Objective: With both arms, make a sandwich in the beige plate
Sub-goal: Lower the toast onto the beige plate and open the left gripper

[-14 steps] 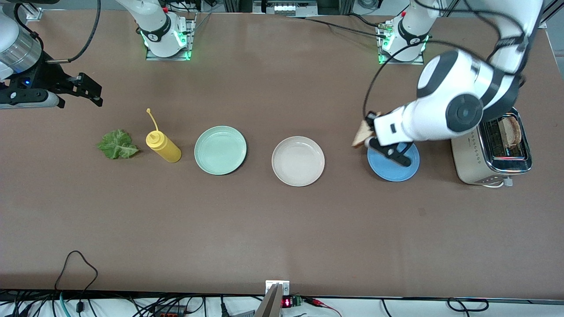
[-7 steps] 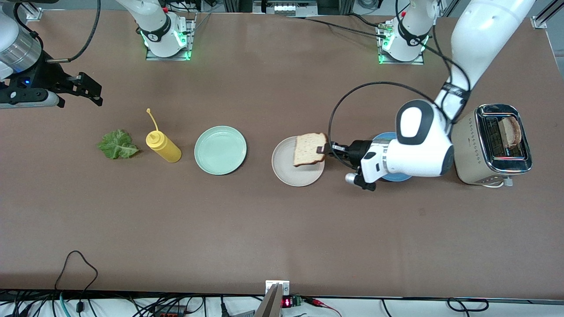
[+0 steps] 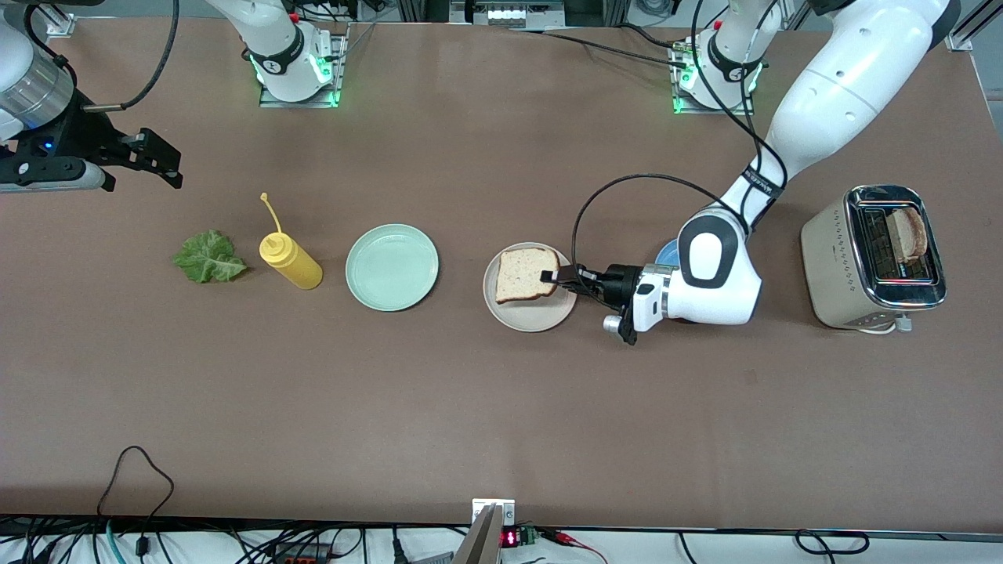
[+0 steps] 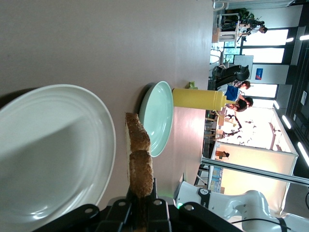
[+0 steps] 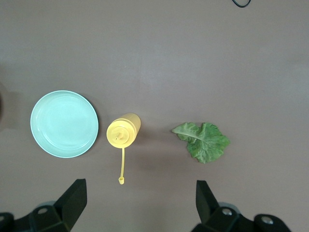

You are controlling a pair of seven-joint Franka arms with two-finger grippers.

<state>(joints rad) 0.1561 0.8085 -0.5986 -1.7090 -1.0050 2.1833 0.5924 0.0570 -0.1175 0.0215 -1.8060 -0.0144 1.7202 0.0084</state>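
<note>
On the brown desk [image 5: 193, 58] lie a mint plate [image 5: 64, 123], a yellow squeeze bottle [image 5: 123, 131] just beside it, and a lettuce leaf [image 5: 203, 141] apart from the bottle. The right gripper [image 5: 140, 203] hangs above, jaws spread wide.

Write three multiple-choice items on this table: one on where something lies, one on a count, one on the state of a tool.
1. Where is the lettuce leaf?
A. In the toaster
B. On the table beside the yellow squeeze bottle, toward the right arm's end
C. On the beige plate

2. How many plates are on the table?
A. One
B. Three
C. Five

3. What state is the left tool in?
A. Shut on the bread slice over the beige plate
B. Open over the lettuce
C. Shut on the bottle

Answers:
1 B, the leaf lies by the bottle.
2 B: mint-green plate, beige plate, blue plate.
3 A, its fingers pinch the slice's edge.
</note>
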